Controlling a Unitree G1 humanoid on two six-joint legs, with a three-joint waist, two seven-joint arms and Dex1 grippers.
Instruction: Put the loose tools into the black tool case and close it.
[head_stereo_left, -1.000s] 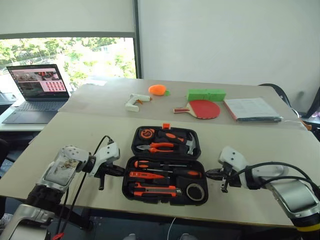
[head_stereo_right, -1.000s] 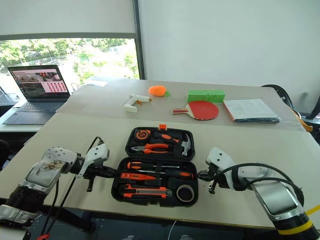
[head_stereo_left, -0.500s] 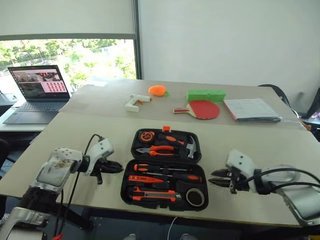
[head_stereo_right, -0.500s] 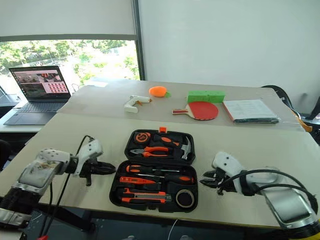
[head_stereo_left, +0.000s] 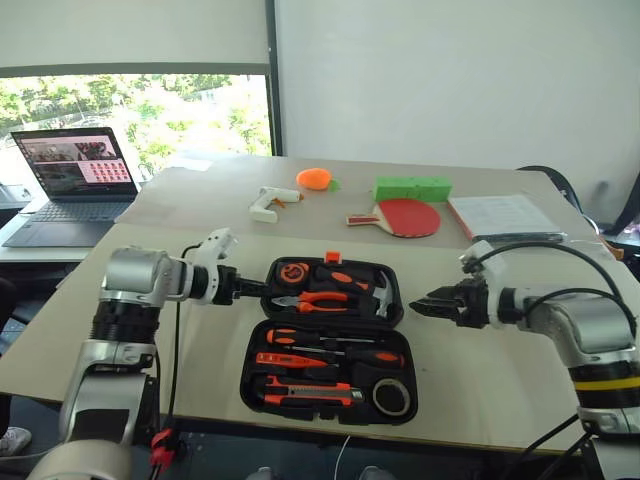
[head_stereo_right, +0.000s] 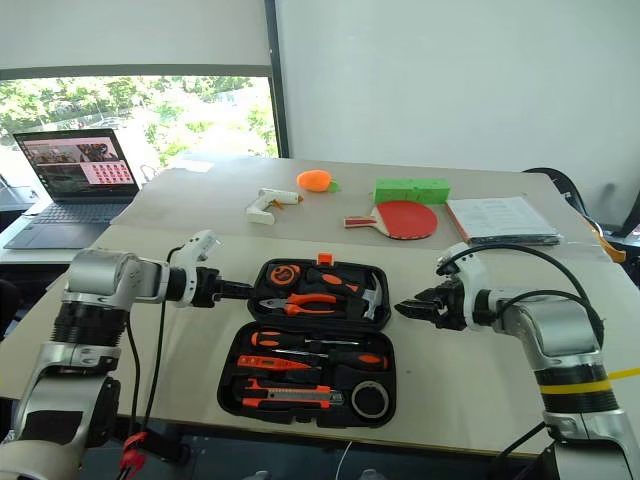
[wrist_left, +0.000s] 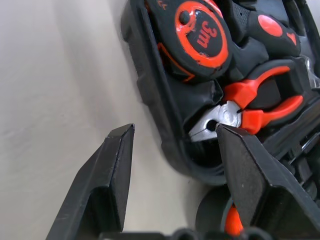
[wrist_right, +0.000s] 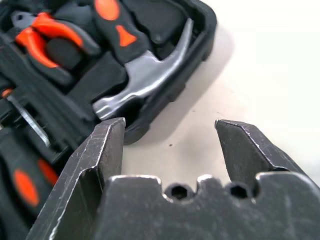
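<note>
The black tool case (head_stereo_left: 320, 412) lies open in the middle of the table, its orange latch (head_stereo_left: 333, 257) at the far edge. In its near half lie two screwdrivers (head_stereo_left: 300, 333) (head_stereo_left: 370, 351), the slim orange stick tool (head_stereo_left: 290, 358), the utility knife (head_stereo_left: 310, 392) and the black roll (head_stereo_left: 392, 395). My left gripper (head_stereo_left: 255, 290) hovers open at the far half's left edge, and the left wrist view has that rim between its fingers (wrist_left: 100, 190). My right gripper (head_stereo_left: 420, 303) is open too, beside the far half's right edge near the hammer (wrist_right: 145, 80). Neither holds anything.
The far half holds a tape measure (head_stereo_left: 293, 270) and pliers (head_stereo_left: 320, 297). Behind the case lie a white glue gun (head_stereo_left: 268, 205), a red paddle (head_stereo_left: 405, 217), a green block (head_stereo_left: 412, 188), an orange object (head_stereo_left: 314, 179) and papers (head_stereo_left: 505, 218). A laptop (head_stereo_left: 70, 185) stands far left.
Both grippers went from shut to open. They rose and moved away from me, from beside the case's near half to beside its far half. The case and tools shifted slightly toward me.
</note>
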